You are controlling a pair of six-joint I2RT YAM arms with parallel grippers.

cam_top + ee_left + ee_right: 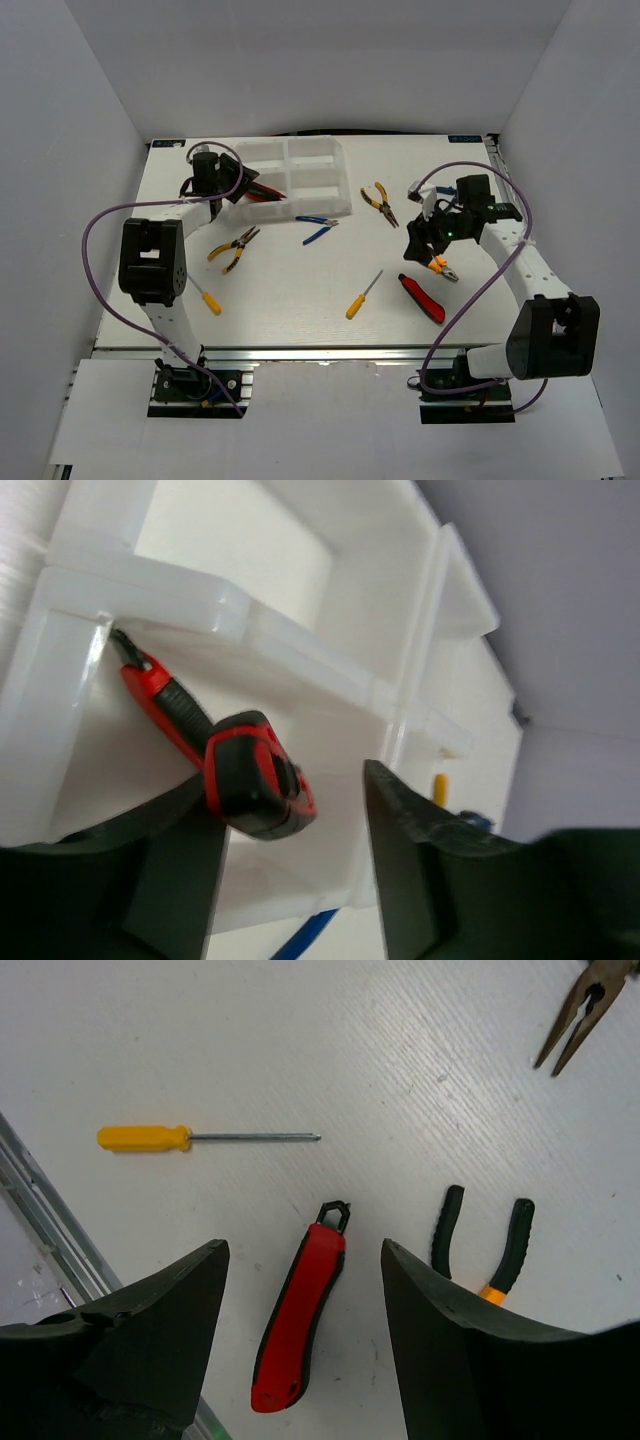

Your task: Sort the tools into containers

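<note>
Tools on view, nine: five pliers, two cutters, two screwdrivers.

I see the tray [300,205] at the far edge, left of centre. Tray cutter [200,730] lies in a near-row compartment toward the tray's left end, its tip in a corner. Left gripper [292,825] is over that compartment, spread wide and clamping nothing, with the cutter beside my left finger [170,870].

Eight tools lie loose on the table [290,320]:
- Blue pliers [318,228], just in front of the tray's near wall.
- Yellow pliers [380,203], right of the tray, apart from it.
- Black-yellow pliers [233,248], near the left arm.
- Orange pliers [482,1245], beside the loose cutter [298,1325].
- Second blue pliers, behind the right gripper.
- Left screwdriver [207,298], tucked against the left arm.
- Mid screwdriver [363,295], out in the open.

Right gripper [302,1260] hangs over the loose cutter, spread wide and holding nothing.

Widest bare stretch I can see is centre-table, between blue pliers and mid screwdriver. White walls close the left, right and far sides.
</note>
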